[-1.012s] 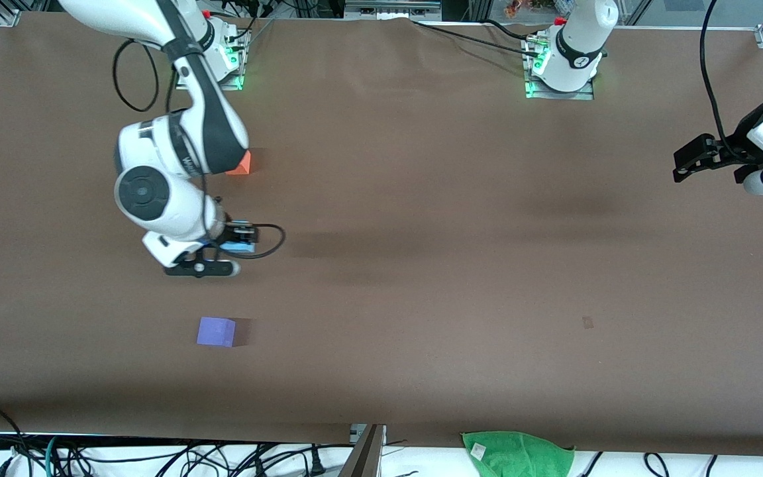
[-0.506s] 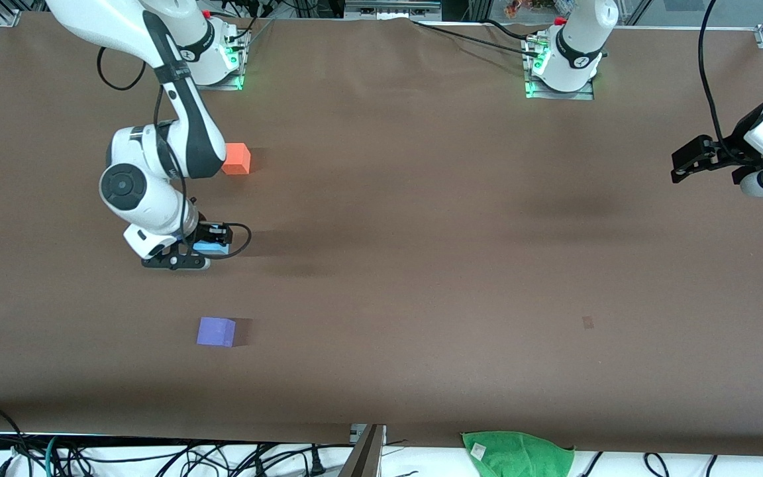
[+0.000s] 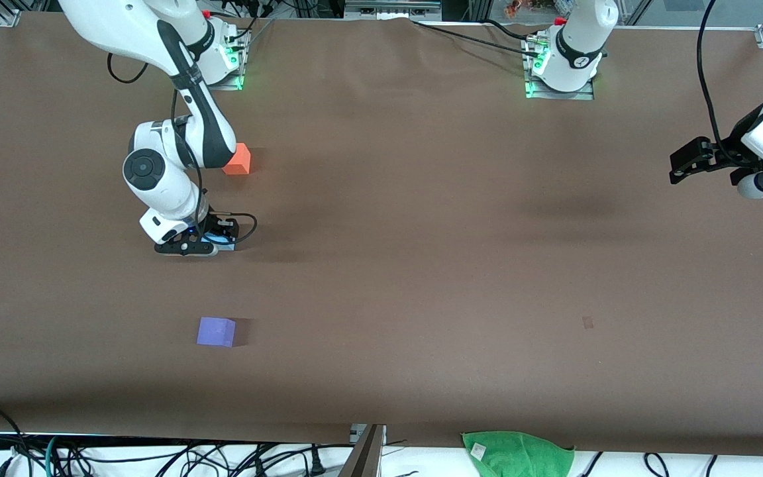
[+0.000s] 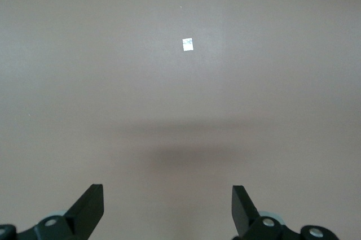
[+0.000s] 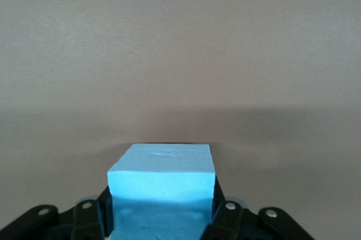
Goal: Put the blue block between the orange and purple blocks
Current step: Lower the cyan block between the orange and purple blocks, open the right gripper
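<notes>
While the left gripper waits spread wide, the right gripper pinches the blue block by opposite flat faces, between orange block and purple block; it looks light, slightly soft foam.

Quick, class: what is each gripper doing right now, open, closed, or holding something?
Left gripper: open, empty, waiting at the left arm's end of the table.
Right gripper: shut on the small sky-blue matte cube, between the orange and purple cubes.
</notes>
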`<move>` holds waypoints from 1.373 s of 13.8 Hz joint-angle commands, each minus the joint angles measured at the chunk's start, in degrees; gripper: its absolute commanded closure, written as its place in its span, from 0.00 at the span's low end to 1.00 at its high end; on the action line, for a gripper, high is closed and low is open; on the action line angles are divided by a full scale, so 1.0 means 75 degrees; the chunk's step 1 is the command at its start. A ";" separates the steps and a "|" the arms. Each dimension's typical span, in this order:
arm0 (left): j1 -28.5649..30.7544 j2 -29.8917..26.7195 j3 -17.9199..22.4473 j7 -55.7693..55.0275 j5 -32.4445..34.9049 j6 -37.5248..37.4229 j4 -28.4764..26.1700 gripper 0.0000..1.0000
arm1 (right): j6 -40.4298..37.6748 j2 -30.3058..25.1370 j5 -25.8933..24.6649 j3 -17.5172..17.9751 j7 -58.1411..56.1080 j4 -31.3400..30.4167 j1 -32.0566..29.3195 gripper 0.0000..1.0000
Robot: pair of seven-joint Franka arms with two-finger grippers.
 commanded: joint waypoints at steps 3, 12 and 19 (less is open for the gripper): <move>-0.0061 0.0094 0.0044 -0.0063 -0.0053 -0.0122 0.0210 0.00 | 0.0399 -0.0046 0.0291 0.0185 -0.0093 -0.0288 0.0032 0.58; -0.0061 0.0094 0.0044 -0.0063 -0.0053 -0.0122 0.0210 0.00 | 0.0423 0.0130 0.0291 0.0185 -0.0210 -0.0288 0.0020 0.57; -0.0061 0.0094 0.0044 -0.0484 -0.0053 -0.0134 0.0198 0.00 | 0.0097 -0.0056 0.0279 0.0173 -0.0268 -0.0008 0.0032 0.00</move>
